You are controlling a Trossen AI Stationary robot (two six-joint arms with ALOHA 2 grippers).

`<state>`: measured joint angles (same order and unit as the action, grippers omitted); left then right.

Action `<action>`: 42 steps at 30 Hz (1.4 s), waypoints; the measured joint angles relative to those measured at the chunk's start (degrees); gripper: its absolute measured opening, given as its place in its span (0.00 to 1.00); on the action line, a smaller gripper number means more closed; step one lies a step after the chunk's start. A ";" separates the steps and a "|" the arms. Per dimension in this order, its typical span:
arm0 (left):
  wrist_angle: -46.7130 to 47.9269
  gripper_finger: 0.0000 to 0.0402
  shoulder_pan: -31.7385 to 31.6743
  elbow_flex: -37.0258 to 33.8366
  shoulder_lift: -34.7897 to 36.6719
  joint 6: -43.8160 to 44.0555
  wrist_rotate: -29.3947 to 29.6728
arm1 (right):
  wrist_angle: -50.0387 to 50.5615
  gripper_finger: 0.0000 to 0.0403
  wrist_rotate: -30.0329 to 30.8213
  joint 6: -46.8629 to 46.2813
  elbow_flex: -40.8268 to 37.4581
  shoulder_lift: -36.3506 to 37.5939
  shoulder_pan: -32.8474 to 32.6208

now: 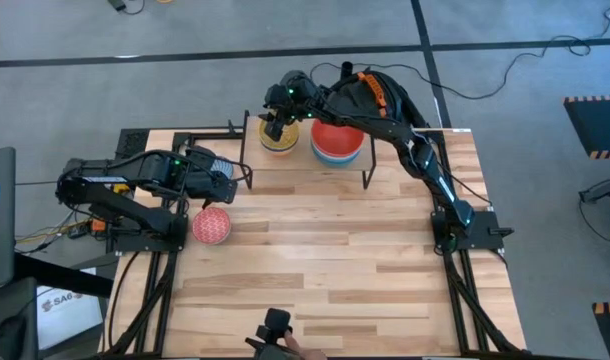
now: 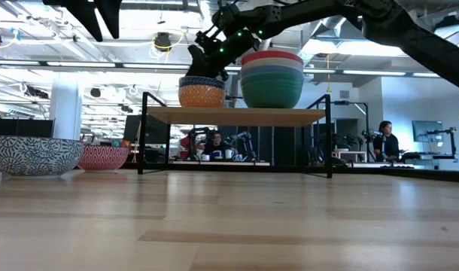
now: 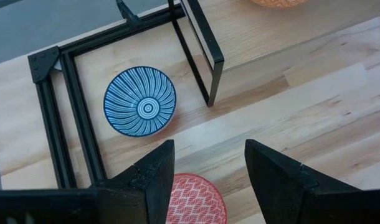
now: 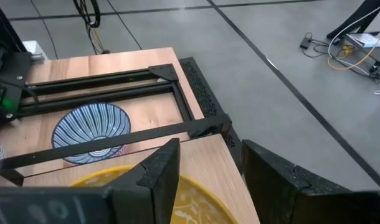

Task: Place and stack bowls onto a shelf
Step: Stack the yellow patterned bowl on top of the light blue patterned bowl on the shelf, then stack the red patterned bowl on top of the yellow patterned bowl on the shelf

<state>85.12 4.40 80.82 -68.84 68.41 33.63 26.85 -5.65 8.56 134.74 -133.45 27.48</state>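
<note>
The right tool (image 1: 278, 127), fingers apart above the round yellow bowl (image 1: 278, 141) on the low light-wood shelf (image 2: 237, 115), should lift straight clear without nudging it.

High view: straight down, whole table. Low view: tabletop level, looking across to the shelf (image 2: 235, 115) (room behind). Wrist views angle down at close range; both catch the blue-and-white patterned bowl (image 3: 140, 101) (image 4: 90, 130).
</note>
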 joint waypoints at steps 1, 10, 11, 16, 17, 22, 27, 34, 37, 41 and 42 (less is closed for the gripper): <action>-0.02 0.45 0.00 0.00 0.00 0.14 0.00 | -0.03 0.48 -0.02 0.02 0.00 0.00 -0.02; -0.04 0.45 0.00 0.00 0.00 1.27 -0.02 | 0.52 0.48 -0.26 0.76 0.00 0.00 0.44; -0.05 0.45 0.00 0.00 0.00 1.33 -0.02 | 0.60 0.48 -0.26 0.91 0.00 0.00 0.44; -0.11 0.45 0.00 0.00 0.00 1.98 -0.17 | 0.79 0.48 -0.26 0.91 0.04 0.00 0.42; -0.13 0.45 0.00 0.00 0.00 2.14 -0.23 | 0.81 0.48 -0.26 0.89 0.04 0.00 0.42; -0.41 0.45 0.68 0.00 0.00 2.59 -0.15 | 1.79 0.48 -0.24 0.94 -0.01 1.31 -0.49; -0.97 0.45 3.93 0.02 0.72 3.02 2.12 | 0.68 0.49 -0.33 0.94 0.12 4.68 -2.40; 1.76 0.45 11.68 0.02 2.11 2.69 4.35 | 3.02 0.49 -0.52 0.71 0.13 8.01 -8.35; 3.18 0.45 15.83 -0.17 2.22 2.76 4.35 | 4.41 0.49 -0.52 -2.08 0.13 8.64 -11.59; 3.18 0.45 21.27 -3.66 2.42 4.05 3.79 | 7.04 0.49 -0.49 -5.31 0.13 8.66 -15.95; 3.18 0.45 22.66 -5.10 2.85 5.08 3.01 | 7.80 0.49 -0.48 -5.53 0.13 8.66 -17.10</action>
<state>88.29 27.07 75.71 -65.99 73.49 36.64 34.64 -6.13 3.03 134.87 -124.79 10.39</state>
